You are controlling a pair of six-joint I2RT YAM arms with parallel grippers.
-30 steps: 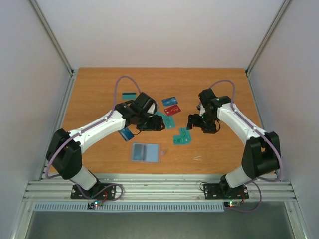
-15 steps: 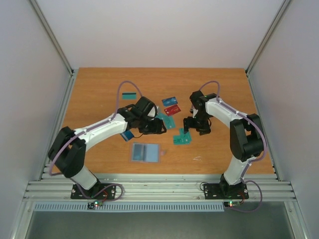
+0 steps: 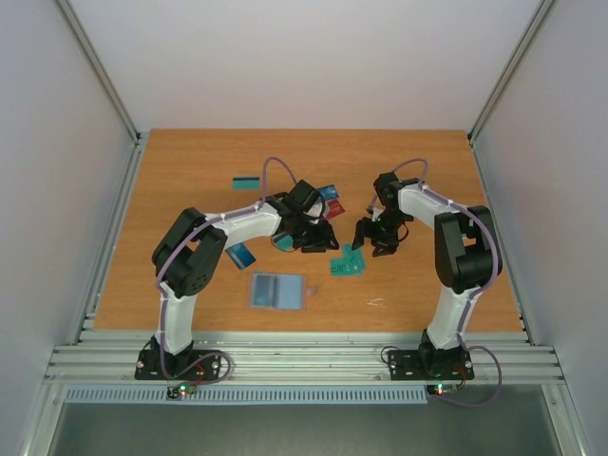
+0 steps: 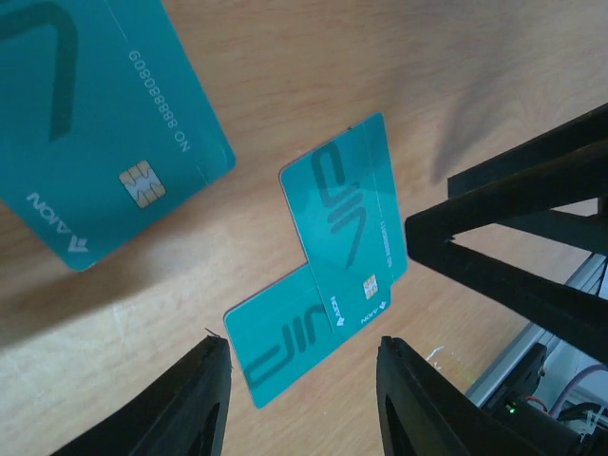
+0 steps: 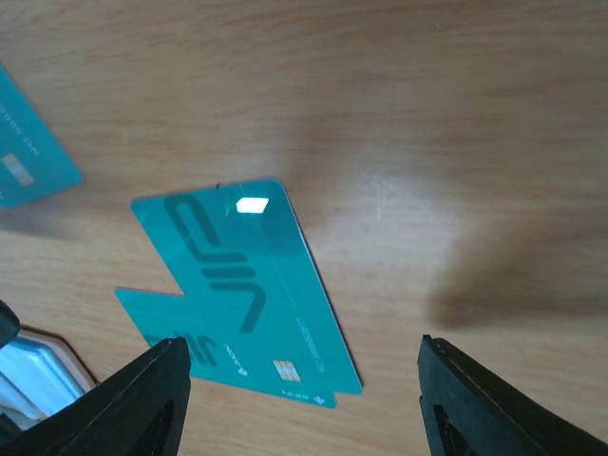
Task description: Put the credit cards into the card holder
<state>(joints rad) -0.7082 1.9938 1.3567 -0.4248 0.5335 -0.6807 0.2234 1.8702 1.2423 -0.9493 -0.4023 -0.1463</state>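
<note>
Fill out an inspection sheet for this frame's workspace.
Surface: wooden table, no spill seen.
Job's things: card holder lies flat near the front edge. The overlapping teal cards lie between the two grippers. The striped teal card is at the back left, and a blue card lies beside the left arm. More cards are partly hidden by that arm.
Clutter: one small pale scrap.
Grippers: left gripper open and empty above the teal cards; right gripper open and empty above the same cards.
Cables: purple cables arch over both arms.
Surroundings: white walls, metal rail in front.
</note>
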